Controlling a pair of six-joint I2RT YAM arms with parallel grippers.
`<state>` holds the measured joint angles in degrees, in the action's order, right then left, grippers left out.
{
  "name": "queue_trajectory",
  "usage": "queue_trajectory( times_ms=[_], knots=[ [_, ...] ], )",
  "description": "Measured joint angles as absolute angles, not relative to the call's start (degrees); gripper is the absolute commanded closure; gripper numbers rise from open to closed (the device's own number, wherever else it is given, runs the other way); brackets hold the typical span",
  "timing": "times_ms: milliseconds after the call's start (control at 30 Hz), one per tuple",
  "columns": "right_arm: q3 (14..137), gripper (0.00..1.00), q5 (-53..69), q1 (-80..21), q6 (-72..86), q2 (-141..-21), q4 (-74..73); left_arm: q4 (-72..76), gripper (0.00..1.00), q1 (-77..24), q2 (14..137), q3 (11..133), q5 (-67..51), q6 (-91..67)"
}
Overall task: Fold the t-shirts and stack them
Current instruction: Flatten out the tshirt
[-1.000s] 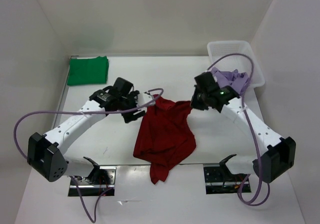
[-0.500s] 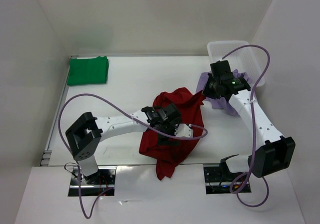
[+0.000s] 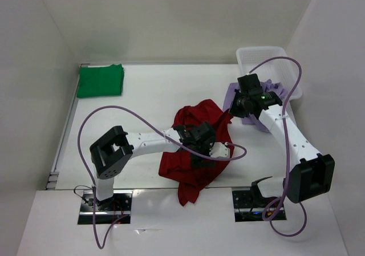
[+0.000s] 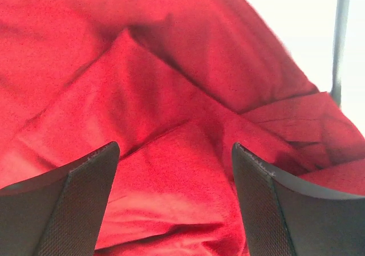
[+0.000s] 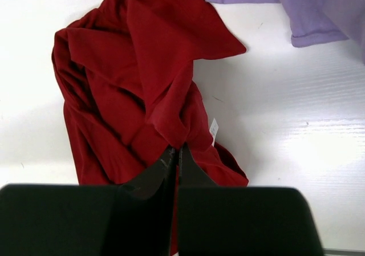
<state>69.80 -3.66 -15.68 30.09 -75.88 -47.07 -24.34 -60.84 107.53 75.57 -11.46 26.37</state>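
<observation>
Now, left gripper [image 4: 174, 147]: jaws apart over dark red shirt [image 3: 199, 118]
Right gripper [image 5: 175, 150]: jaws clamped on its fold
Green shirt [image 3: 100, 80]: folded, far-left desk [image 3: 148, 96] corner

White tabletop [image 3: 142, 90], matte, few faint scuffs. Plain white panels enclose it: back wall [image 3: 171, 22], left wall [image 3: 28, 96], right wall [image 3: 336, 51]. Thin metal strip [image 3: 64, 131] along left table edge. Even, soft light.
</observation>
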Motion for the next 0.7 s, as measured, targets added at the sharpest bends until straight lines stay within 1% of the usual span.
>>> queue_trajectory(
  times_ms=[167,233,267,300,333,433,467,567,600,700],
  knots=[
    [69.3,1.00,-3.6,-15.7,29.9,-75.9,-46.7,-24.4,0.15,-61.4,107.9,75.6,-13.3,26.3],
    [69.1,1.00,-3.7,-15.7,29.9,-75.9,-46.6,-24.4,0.21,-61.5,108.4,75.6,-13.4,26.2],
    [69.0,1.00,-3.6,-15.7,29.9,-75.9,-46.5,-24.4,0.26,-61.5,108.7,75.6,-13.4,25.9],
    [69.0,1.00,-3.7,-15.7,29.8,-75.9,-46.5,-24.5,0.41,-61.5,109.1,75.6,-13.2,25.5],
    [68.9,1.00,-3.7,-15.7,29.7,-75.9,-46.3,-24.4,0.45,-61.5,109.3,75.6,-12.8,25.0],
    [68.6,1.00,-3.7,-15.7,29.4,-75.9,-46.1,-24.1,0.49,-61.6,109.8,75.6,-10.2,25.1],
    [68.4,1.00,-3.7,-15.7,29.3,-75.9,-46.1,-23.8,0.56,-61.6,110.1,75.6,-9.3,25.1],
    [67.7,1.00,-3.7,-15.7,29.2,-75.9,-46.1,-23.4,0.69,-61.6,111.0,75.6,-7.4,24.8],
    [67.4,1.00,-3.7,-15.6,29.1,-75.8,-46.0,-23.4,0.79,-61.6,111.2,75.5,-7.1,24.7],
    [67.0,1.00,-3.4,-15.0,29.0,-75.5,-46.0,-23.3,1.00,-61.6,111.3,75.5,-5.6,23.9]
  ],
)
